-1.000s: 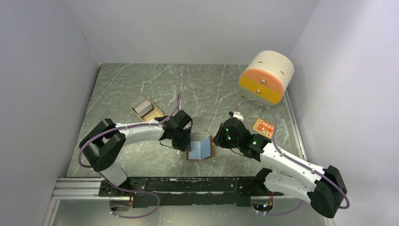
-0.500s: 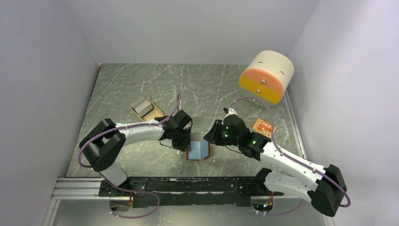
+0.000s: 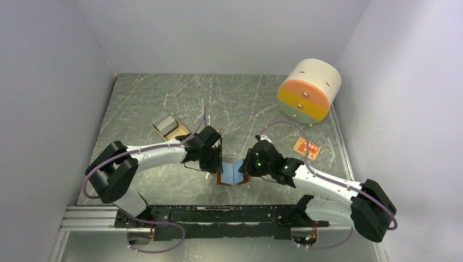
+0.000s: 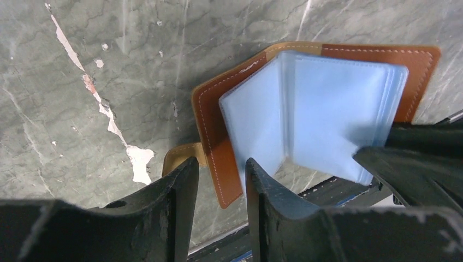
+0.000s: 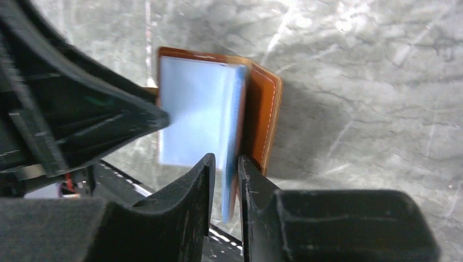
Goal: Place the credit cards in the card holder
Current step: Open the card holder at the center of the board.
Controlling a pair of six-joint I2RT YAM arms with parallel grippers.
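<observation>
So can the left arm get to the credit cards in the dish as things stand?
Probably, but not freely: the left gripper is clamped on the card holder. The credit cards lie in the tan dish just beyond that arm, with nothing between.

**Three cameras, one open wallet**

A fixed overhead camera behind the arm bases looks down and forward over the whole marble table (image 3: 245,103), taking in both arms from afar. Each wrist camera peers down past its own fingers at close range onto the tabletop. All three views share the card holder (image 3: 232,173) lying open near the front edge, seen from its left (image 4: 322,109) and from its right (image 5: 218,109).
</observation>
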